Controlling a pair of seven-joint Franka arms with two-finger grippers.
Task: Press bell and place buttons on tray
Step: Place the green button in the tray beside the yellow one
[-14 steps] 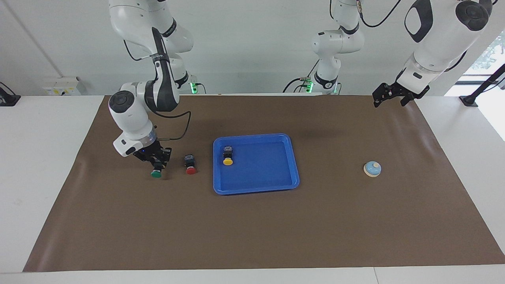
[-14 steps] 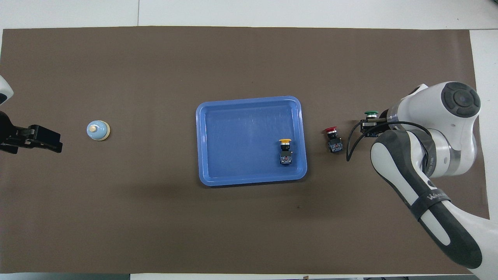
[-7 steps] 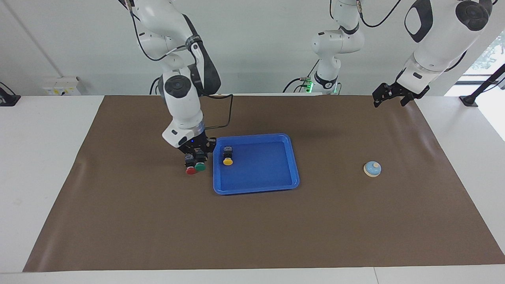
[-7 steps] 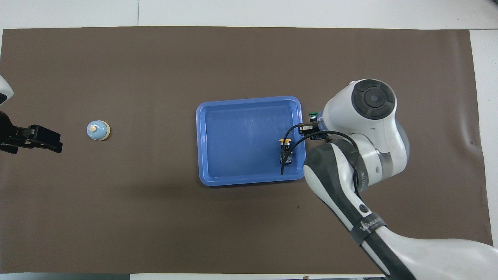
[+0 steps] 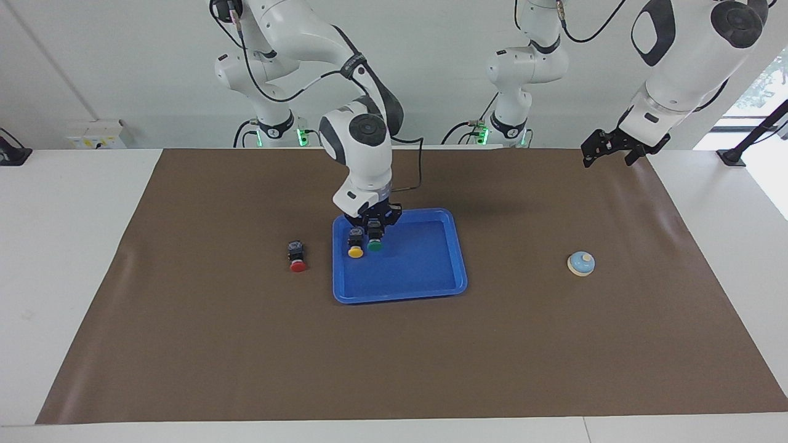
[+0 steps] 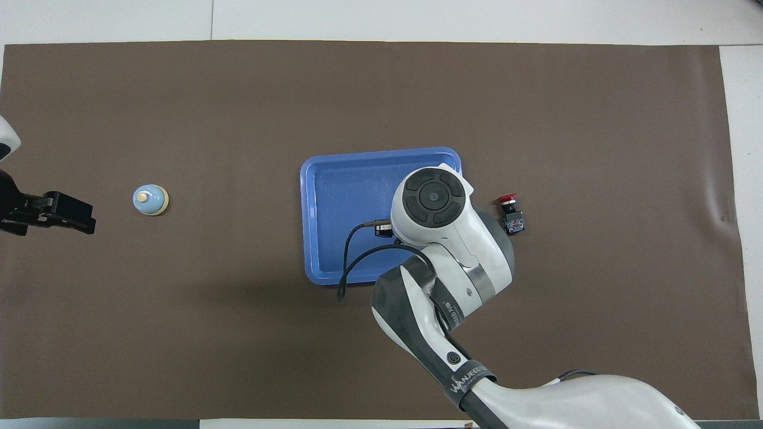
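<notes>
Three push buttons show in the facing view, all read here against the blue tray (image 5: 458,261) at mid-table. Starting toward the right arm's end, the red button (image 5: 297,256) lies on the brown mat (image 5: 203,344) just beside the tray, apart from its rim. Next, the yellow button (image 5: 355,242) rests inside the tray, close to the rim on that same end. Right beside it the green button (image 5: 374,240) hangs clamped between the narrowed fingers of the right gripper (image 5: 375,226), over the tray's floor near the corner closest to the robots; whether it touches the floor cannot be told. Past the tray toward the left arm's end, well apart from it, the light-blue bell (image 5: 580,263) sits on the mat. The left gripper (image 5: 608,147) waits up in the air over the mat's edge at that end, and its fingers are wide open.
</notes>
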